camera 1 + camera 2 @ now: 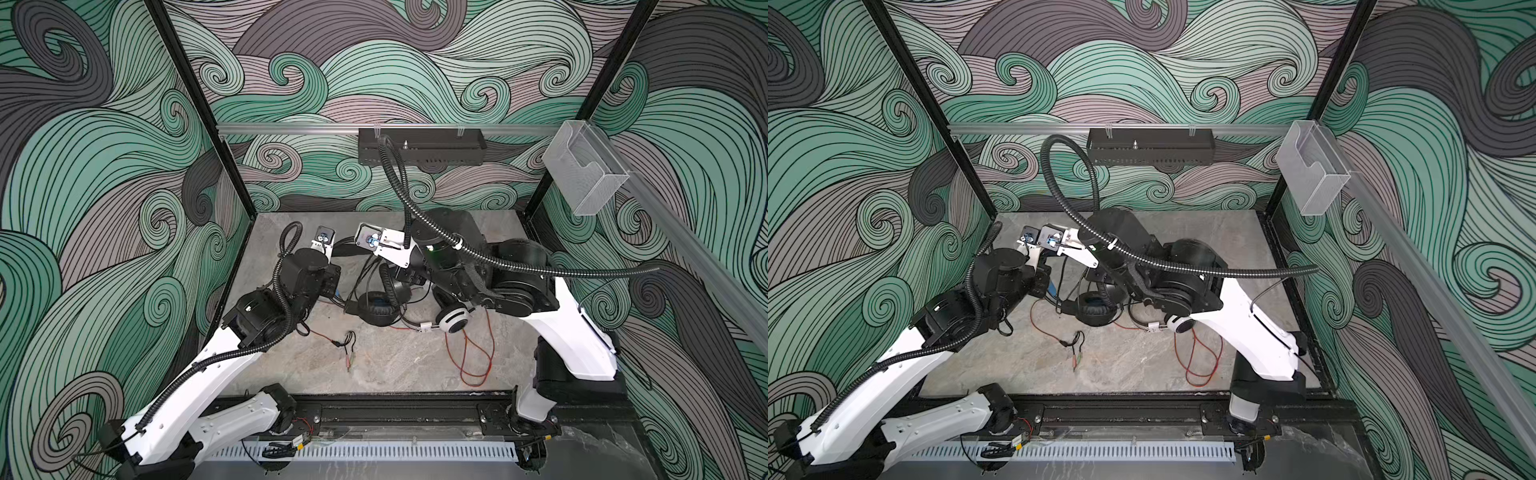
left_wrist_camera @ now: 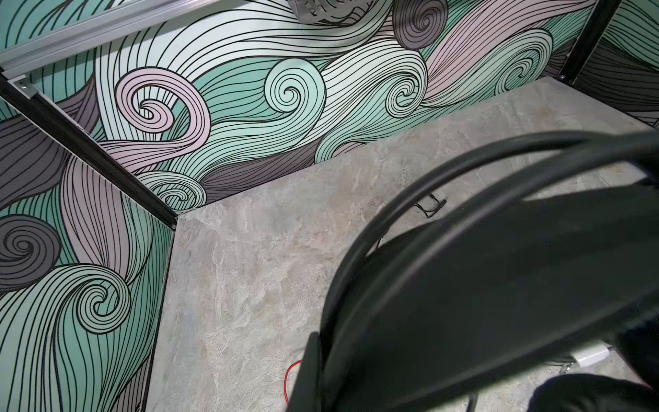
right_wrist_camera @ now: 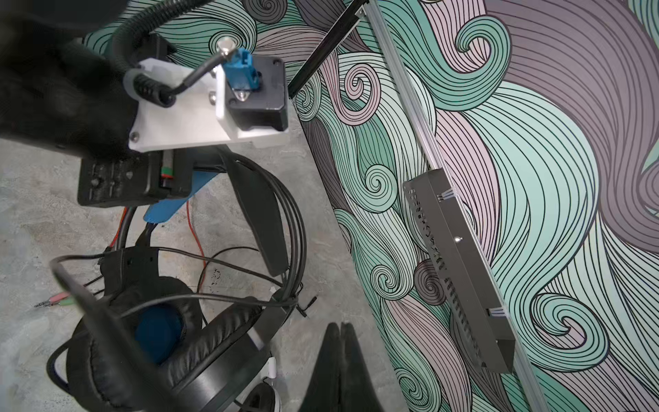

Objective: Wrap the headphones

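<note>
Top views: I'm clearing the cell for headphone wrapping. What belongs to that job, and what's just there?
Job:
black headset
black cable
white headset
red cable

Just there:
black perforated tray on the back rail
grey metal mesh holder

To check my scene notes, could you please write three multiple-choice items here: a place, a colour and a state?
1. Where do the red cable loops lie? A in the rear tray; B on the table near the white headset; C over the left arm.
2. Colour inside the black headset's ear cup? A blue; B yellow; C white.
3. State of the right gripper? A wide open; B shut, empty; C shut on a plug.
B: loops rest on bare stone. A: blue shows within the cushion. B: fingers meet, nothing between.
</note>
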Available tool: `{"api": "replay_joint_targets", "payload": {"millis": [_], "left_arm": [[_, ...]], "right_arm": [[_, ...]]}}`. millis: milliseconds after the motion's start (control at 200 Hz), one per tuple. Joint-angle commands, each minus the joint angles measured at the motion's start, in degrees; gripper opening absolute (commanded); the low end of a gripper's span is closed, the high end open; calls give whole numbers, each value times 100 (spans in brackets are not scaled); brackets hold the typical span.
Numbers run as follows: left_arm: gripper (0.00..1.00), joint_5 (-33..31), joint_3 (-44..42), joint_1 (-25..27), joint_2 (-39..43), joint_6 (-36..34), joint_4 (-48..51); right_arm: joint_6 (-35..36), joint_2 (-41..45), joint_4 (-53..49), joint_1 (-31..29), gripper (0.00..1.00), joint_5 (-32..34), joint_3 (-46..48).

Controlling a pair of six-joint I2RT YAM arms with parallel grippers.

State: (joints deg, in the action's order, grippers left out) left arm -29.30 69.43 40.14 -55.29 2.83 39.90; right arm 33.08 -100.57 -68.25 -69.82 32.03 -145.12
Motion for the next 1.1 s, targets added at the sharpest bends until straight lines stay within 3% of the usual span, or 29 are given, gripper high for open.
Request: {"api": "replay_joint_targets", "payload": {"millis": [0, 205, 591, 926, 1096], "left_arm": [[0, 178, 14, -23, 146, -1, -199], [0, 376, 2, -19, 313, -57, -52], [0, 495, 9, -18, 496, -81, 211], [0, 926, 51, -19, 678, 146, 393], [0, 1026, -26, -16, 791, 157, 496]], "right_arm": [[-170, 11, 128, 94, 0, 186, -261], [-532, 370, 129, 608, 0, 219, 278], [-503, 825, 128, 1207, 0, 230, 821], [-817, 1113, 128, 1716, 0, -81, 1564], [-797, 1138, 128, 1999, 0, -135, 1494]]}}
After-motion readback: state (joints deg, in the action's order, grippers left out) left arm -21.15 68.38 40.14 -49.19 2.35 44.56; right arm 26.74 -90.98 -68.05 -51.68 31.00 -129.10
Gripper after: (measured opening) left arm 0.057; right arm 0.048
